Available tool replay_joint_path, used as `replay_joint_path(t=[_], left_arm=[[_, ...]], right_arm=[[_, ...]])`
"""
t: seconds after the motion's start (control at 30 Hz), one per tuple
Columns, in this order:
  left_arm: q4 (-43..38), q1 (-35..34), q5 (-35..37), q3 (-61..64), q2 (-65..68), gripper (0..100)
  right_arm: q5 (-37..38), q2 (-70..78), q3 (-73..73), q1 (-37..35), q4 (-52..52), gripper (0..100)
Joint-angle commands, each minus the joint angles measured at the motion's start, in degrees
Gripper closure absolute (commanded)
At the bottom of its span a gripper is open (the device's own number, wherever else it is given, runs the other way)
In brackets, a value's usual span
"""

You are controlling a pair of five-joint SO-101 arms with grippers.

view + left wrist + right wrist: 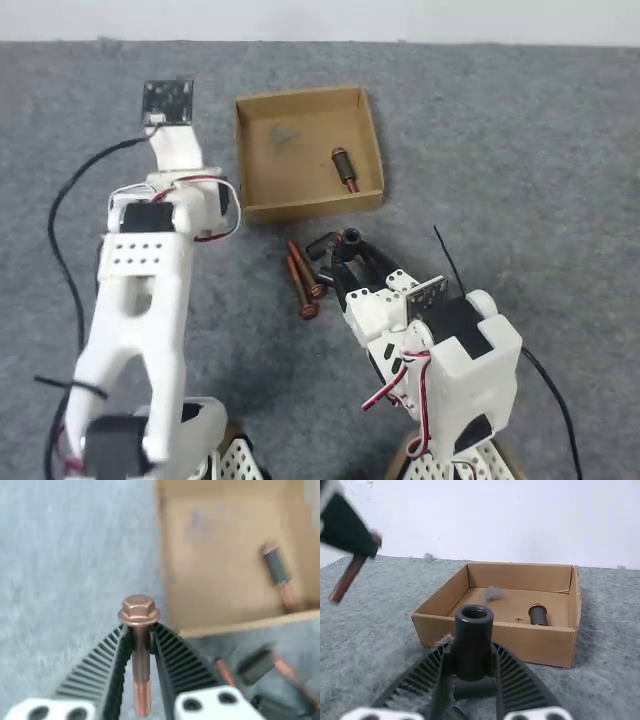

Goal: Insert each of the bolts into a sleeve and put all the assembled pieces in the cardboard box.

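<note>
Grey carpet (520, 150); copper hex-headed bolt (141, 655)

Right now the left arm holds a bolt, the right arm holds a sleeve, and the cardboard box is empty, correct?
No, the cardboard box is not empty: the high view shows one assembled piece lying inside. The rest stands: the left fingers grip a bolt, the right fingers a sleeve.

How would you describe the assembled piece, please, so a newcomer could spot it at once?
Find the cardboard box on the grey carpet. The assembled piece lies inside it, near the wall on the robot's right. Unlike the bare copper bolts outside the box, it wears a dark sleeve.
</note>
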Motion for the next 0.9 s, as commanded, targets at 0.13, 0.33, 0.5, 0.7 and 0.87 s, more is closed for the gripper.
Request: replay_joint_path(t=[0.13, 0.33, 0.5, 0.7, 0.87], left_arm=[[-9.7, 1.8, -0.2, -3.5, -10.5, 99], [-23.7, 4.9, -0.2, 6.2, -14.5, 99], [-39.0, 10.4, -0.2, 17.8, -20.1, 99], [-42.2, 16.4, -0.1, 24.9, -24.8, 99], [-42.5, 19.7, -0.1, 25.4, -25.7, 99]], right_arm=[[-0.1, -2.4, 1.5, -0.5, -1.0, 99.2], [-0.1, -2.4, 1.5, -0.6, -1.0, 99.2], [-0.1, -2.4, 1.5, -0.6, -1.0, 99.2], [-0.1, -2.4, 1.5, -0.7, -1.0, 99.2], [1.1, -2.3, 1.5, -3.1, -1.0, 99.2]])
